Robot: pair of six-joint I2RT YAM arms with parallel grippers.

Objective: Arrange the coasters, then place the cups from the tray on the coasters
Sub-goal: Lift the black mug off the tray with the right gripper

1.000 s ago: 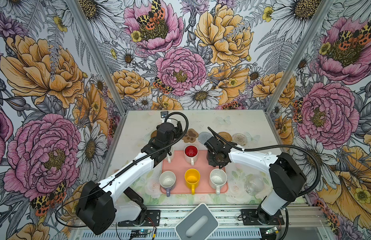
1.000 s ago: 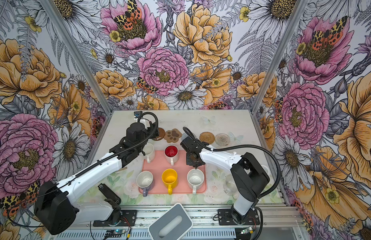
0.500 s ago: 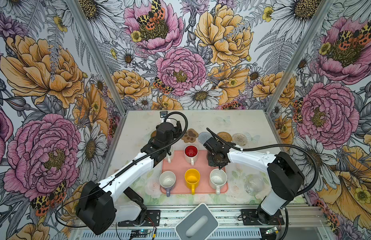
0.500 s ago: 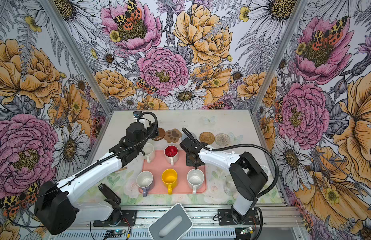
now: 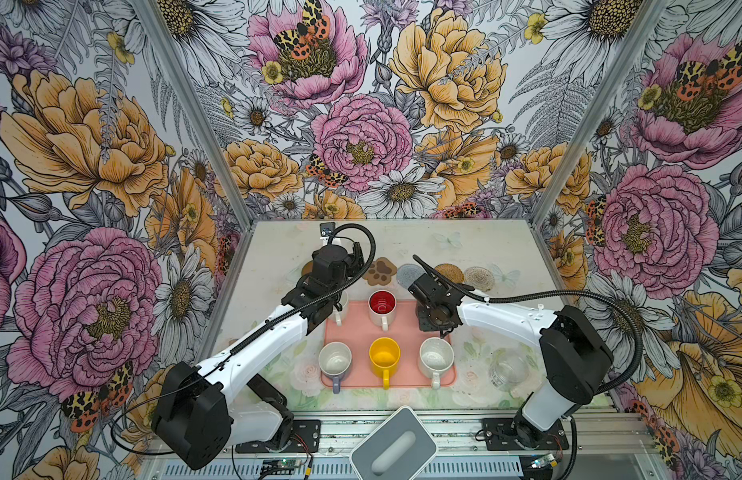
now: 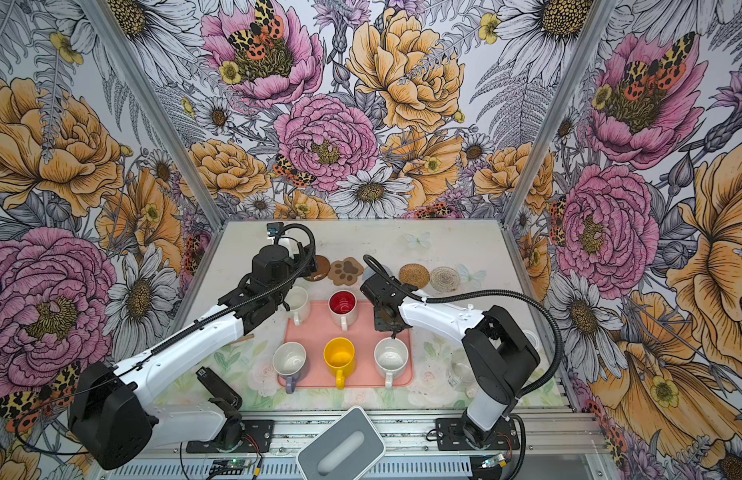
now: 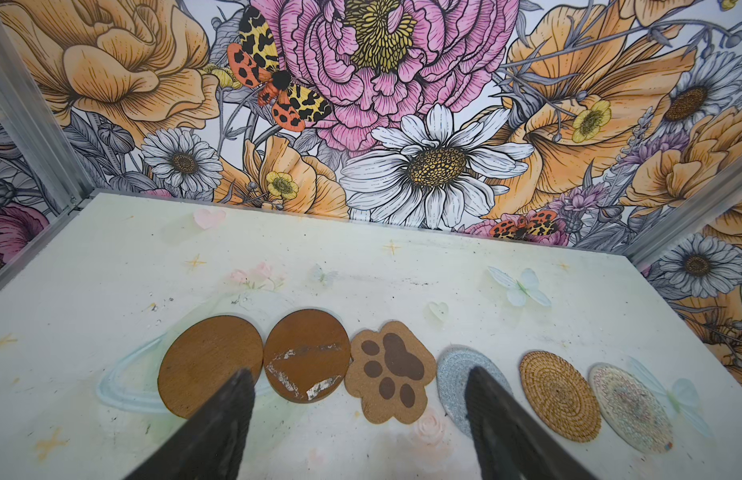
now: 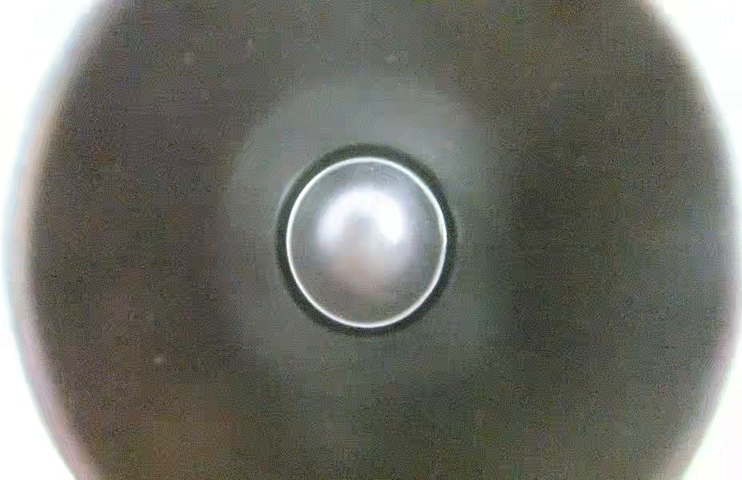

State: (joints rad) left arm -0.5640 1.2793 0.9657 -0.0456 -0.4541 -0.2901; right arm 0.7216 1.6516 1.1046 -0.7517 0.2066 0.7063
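Note:
Six coasters lie in a row at the back: two brown discs [image 7: 211, 365] [image 7: 307, 357], a paw print [image 7: 388, 376], a grey-blue round [image 7: 454, 372], a tan weave [image 7: 560, 395] and a pale weave [image 7: 629, 407]. My left gripper [image 7: 359, 371] hovers open and empty just in front of them. On the pink tray [image 5: 402, 330] stand cups: red-lined [image 5: 382, 305], lavender [image 5: 335, 361], yellow [image 5: 384, 359], speckled [image 5: 436, 357], and a plain white one [image 5: 341, 303] half under the left arm. My right gripper [image 5: 433, 323] sits down over the black cup [image 8: 153, 249], whose dark inside fills the right wrist view; its jaws are hidden.
A clear glass jar [image 5: 508, 372] stands on the table right of the tray, close to the right arm's elbow. A grey-and-white block [image 5: 394, 444] sits at the front rail. Flowered walls close in the back and both sides.
Hardly anything: the right wrist has shifted a touch over the tray's back right corner. The left arm has stayed still.

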